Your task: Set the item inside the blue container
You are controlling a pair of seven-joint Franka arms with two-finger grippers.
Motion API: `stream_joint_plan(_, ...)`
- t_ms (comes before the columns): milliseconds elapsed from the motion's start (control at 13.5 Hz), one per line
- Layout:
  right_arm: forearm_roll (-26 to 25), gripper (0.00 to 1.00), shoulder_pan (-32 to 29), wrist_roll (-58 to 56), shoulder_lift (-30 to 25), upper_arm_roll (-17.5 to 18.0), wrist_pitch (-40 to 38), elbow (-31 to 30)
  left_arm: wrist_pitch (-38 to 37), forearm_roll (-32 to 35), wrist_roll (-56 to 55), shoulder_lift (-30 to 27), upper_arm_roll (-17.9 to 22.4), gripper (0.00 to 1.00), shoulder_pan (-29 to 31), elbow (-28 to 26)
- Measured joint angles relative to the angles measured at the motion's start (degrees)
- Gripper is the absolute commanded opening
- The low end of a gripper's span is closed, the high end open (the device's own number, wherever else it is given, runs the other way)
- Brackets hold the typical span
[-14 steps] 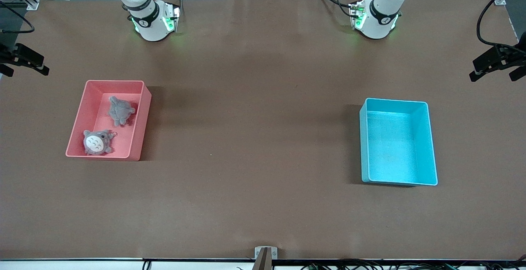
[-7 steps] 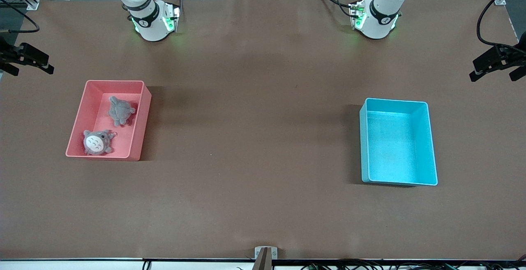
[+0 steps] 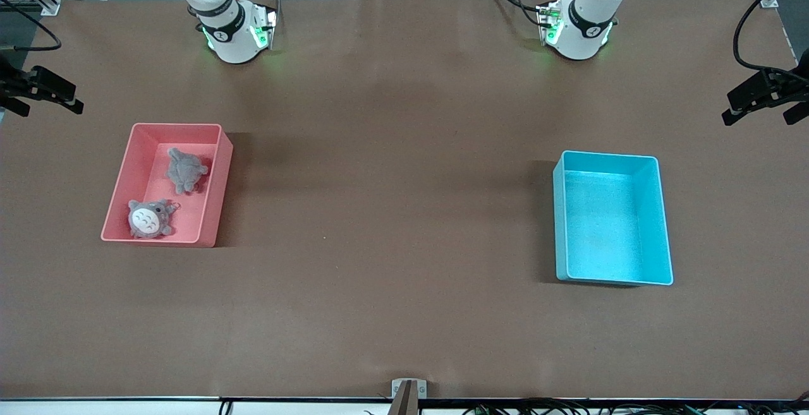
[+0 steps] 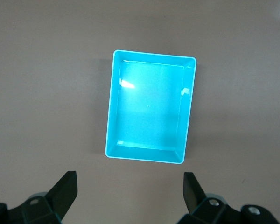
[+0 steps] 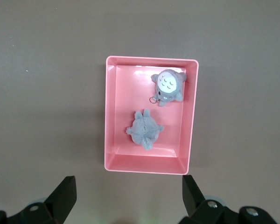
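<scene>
Right gripper [image 5: 128, 186], slightly shifted, by pink bin [image 5: 151, 59]; left gripper [image 4: 130, 184] by blue container [image 4: 154, 54]; jaws wide, empty.

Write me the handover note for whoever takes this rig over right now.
Left gripper: open, empty, high over the light blue rectangular plastic bin, which holds nothing.
Right gripper: open, empty, high over the pink rectangular plastic bin.
In the pink bin: a grey plush toy with a white belly, face up, and a second grey plush toy, face down, farther from the front camera.
Done: nothing moved yet.
Left: pick a plush, carry it to the blue bin.
</scene>
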Motion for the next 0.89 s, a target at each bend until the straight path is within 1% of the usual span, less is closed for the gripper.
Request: stream_joint_plan(888, -0.5, 1.0, 0.0, 0.0, 0.0, 0.0, 0.9, 0.0, 0.0, 0.0, 0.0, 0.0, 0.0, 1.0, 0.0, 0.0)
